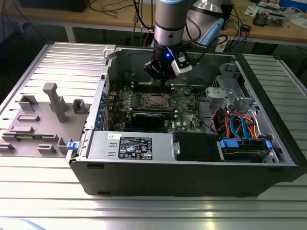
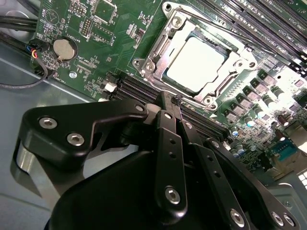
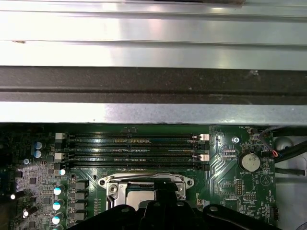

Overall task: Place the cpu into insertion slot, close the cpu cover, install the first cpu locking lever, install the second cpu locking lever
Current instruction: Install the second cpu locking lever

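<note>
The cpu (image 2: 194,60) lies flat in the insertion slot (image 1: 156,100) on the green motherboard, its pale metal top showing. The silvery cpu cover (image 2: 156,50) lies down around it, framing the chip through its window. A thin wire lever (image 2: 211,24) runs along the far edge of the socket. My gripper (image 2: 171,101) hangs just above the board beside the socket, over the memory slots, its black fingers shut together with nothing between them. In the exterior view the gripper (image 1: 165,79) sits behind the socket inside the open case. In the first wrist view the cpu (image 3: 132,197) is partly hidden by the fingers.
Long black memory slots (image 3: 134,148) flank the socket. A coin battery (image 2: 62,48) sits on the board near black cables. A black graphics card (image 1: 152,117), power supply (image 1: 134,146) and drive bay with orange and blue cables (image 1: 240,127) fill the case. Grey fixtures (image 1: 53,103) stand at the exterior view's left.
</note>
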Controlling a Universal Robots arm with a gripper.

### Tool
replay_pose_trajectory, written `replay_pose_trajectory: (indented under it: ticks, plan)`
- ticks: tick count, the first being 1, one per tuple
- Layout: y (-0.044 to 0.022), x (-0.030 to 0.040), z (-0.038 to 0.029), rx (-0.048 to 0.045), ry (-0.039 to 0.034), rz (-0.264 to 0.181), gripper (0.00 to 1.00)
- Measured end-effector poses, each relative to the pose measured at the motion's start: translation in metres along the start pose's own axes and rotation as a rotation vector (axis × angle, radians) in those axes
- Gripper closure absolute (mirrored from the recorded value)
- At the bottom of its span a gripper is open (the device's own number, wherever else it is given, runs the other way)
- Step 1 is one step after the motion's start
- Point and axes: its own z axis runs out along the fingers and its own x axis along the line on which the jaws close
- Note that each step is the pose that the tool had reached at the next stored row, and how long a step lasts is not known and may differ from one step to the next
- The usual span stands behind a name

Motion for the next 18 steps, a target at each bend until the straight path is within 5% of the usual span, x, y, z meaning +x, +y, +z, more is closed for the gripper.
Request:
replay_pose_trajectory:
  ticks: [5,6,7,18]
  plan:
    - [-0.0009,0.0,-0.0007,0.0003,0.0003,0.0,0.89]
    - [-0.0004,-0.0002,-0.0107,0.0039,0.0001,0.0,0.89]
    - [-0.0003,-0.0003,-0.012,0.0038,0.0001,0.0,0.89]
    - [-0.0017,-0.0003,-0.0129,0.0038,0.0001,0.0,0.89]
